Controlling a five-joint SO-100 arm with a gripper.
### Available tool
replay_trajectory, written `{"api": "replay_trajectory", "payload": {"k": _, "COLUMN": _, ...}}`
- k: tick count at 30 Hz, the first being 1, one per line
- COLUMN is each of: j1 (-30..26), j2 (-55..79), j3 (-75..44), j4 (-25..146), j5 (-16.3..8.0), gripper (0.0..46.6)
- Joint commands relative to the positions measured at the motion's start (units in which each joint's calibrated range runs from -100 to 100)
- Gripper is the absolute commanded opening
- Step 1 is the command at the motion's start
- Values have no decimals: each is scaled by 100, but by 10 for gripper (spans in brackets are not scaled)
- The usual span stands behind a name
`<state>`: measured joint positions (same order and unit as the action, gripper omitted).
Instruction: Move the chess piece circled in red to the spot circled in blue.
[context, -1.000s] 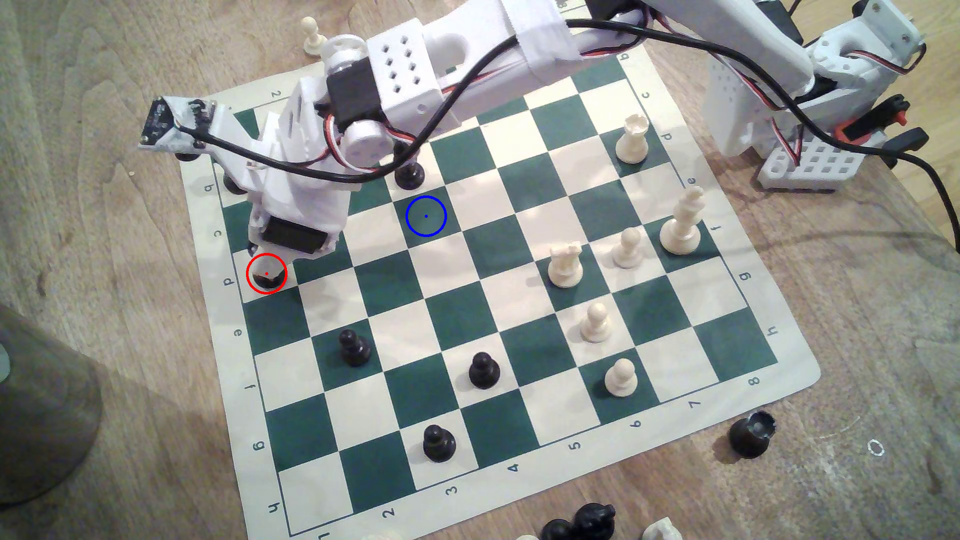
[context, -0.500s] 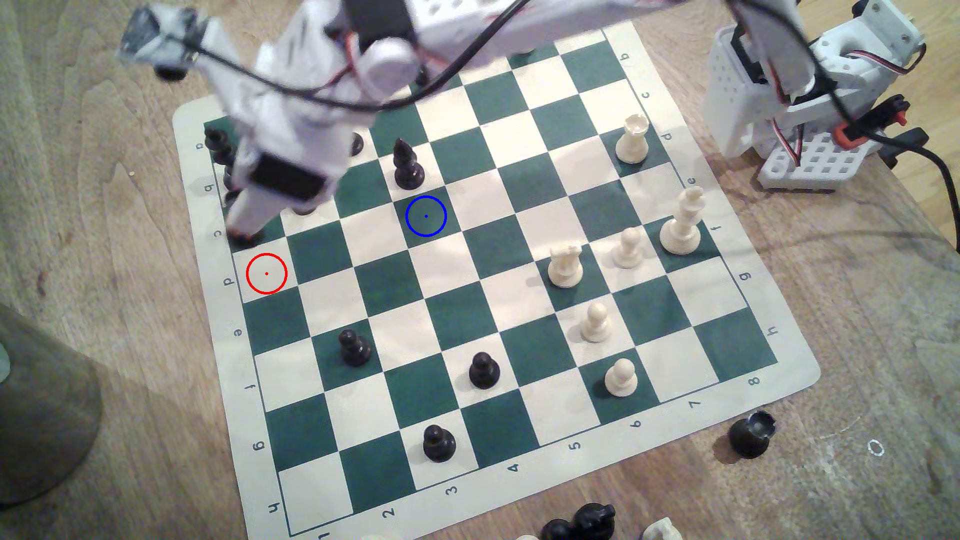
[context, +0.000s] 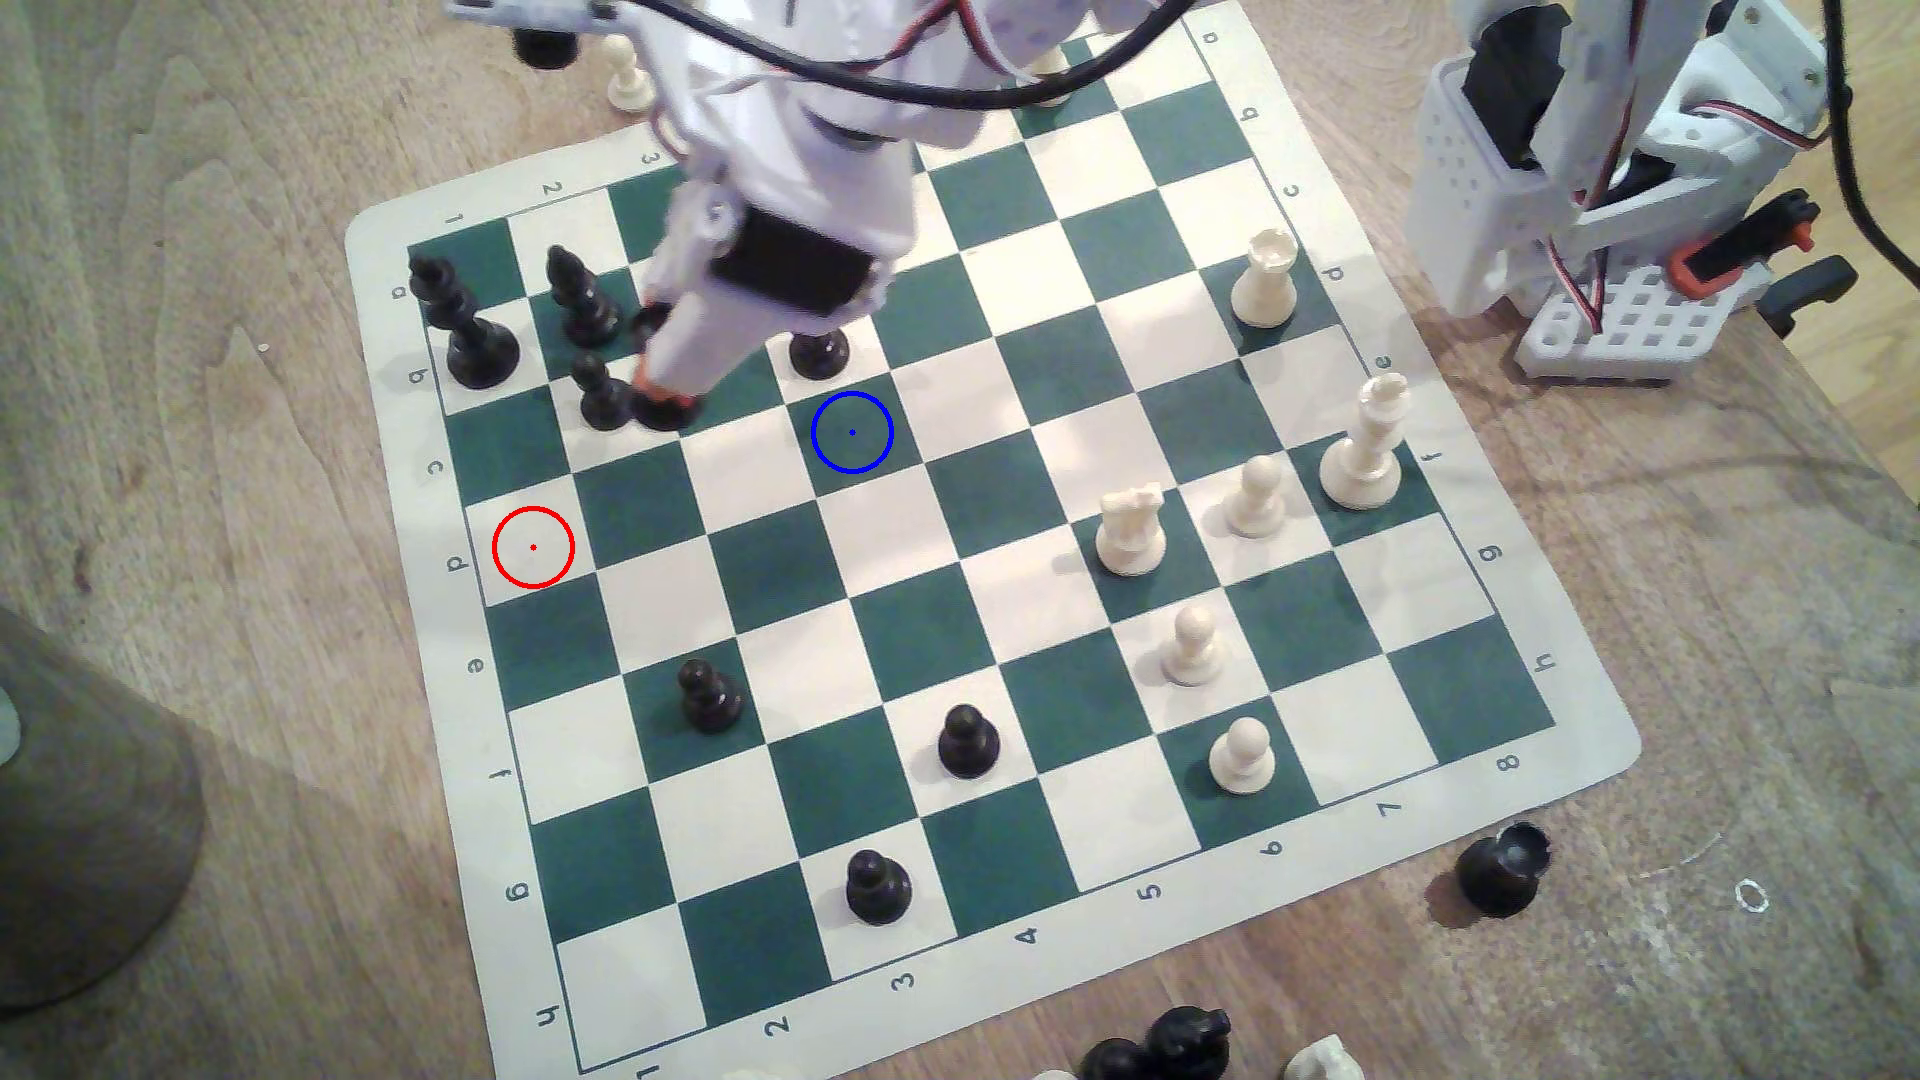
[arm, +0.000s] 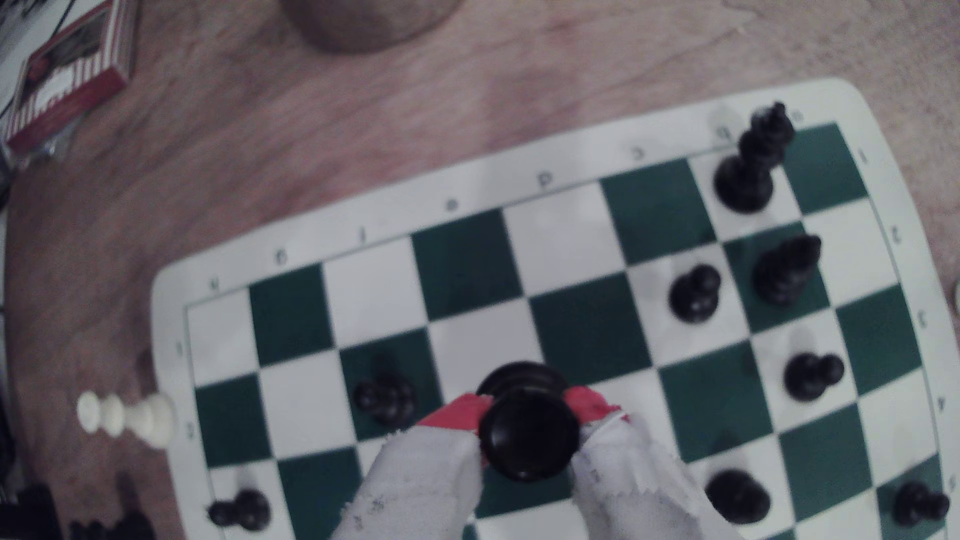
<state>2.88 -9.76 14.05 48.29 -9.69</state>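
Exterior view, grip: the gripper (context: 661, 400) hangs over the far-left part of the chessboard (context: 1538, 758), its red-tipped fingers pinching the black rook (context: 665, 413).
Exterior view, rook position: it is held well above the board, over the line between a white and a green square; its base is clear of the mat.
Exterior view, goal: the blue-ringed green square (context: 852, 432) lies to the exterior view's right of the rook and slightly nearer, with one white square between.
Exterior view, start square: the red-ringed white square (context: 533, 546) lies bare, well apart on the left edge.
Exterior view, neighbours: a black pawn (context: 601, 395) stands just beside the rook on its left; a tall black piece (context: 819, 353) stands on the white square just beyond the goal.
Exterior view, advice: carry the rook high enough to clear neighbouring heads, travel right and a little near, and come down straight over the blue dot.
Exterior view, open room: squares on the near side of the goal are free, so approach from there, not past the tall piece.
Wrist view, grip: the taped fingers (arm: 421, 483) press the rook's (arm: 529, 436) flat top from both sides, red pads touching it.
Wrist view, hold: it looks centred and upright; blur hides fine contact.
Wrist view, edges: the lettered border of the board (arm: 332, 223) is well apart.
Wrist view, risk: several black pawns stand close, one (arm: 385, 397) just beside the fingers, so a sideways sweep at low height could topple them.
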Motion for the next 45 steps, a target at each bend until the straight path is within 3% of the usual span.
{"api": "replay_trajectory", "payload": {"k": 1, "j1": -49, "j2": -832, "j3": 363, "j4": -177, "j5": 49, "gripper": 3}}
{"api": "replay_trajectory", "payload": {"k": 11, "j1": 37, "j2": -1307, "j3": 2058, "j4": -906, "j5": 151, "gripper": 3}}
{"api": "replay_trajectory", "payload": {"k": 26, "j1": 186, "j2": -1163, "j3": 3209, "j4": -1626, "j5": 283, "gripper": 3}}
{"api": "replay_trajectory", "payload": {"k": 45, "j1": 342, "j2": -509, "j3": 3554, "j4": -2273, "j5": 342, "gripper": 3}}
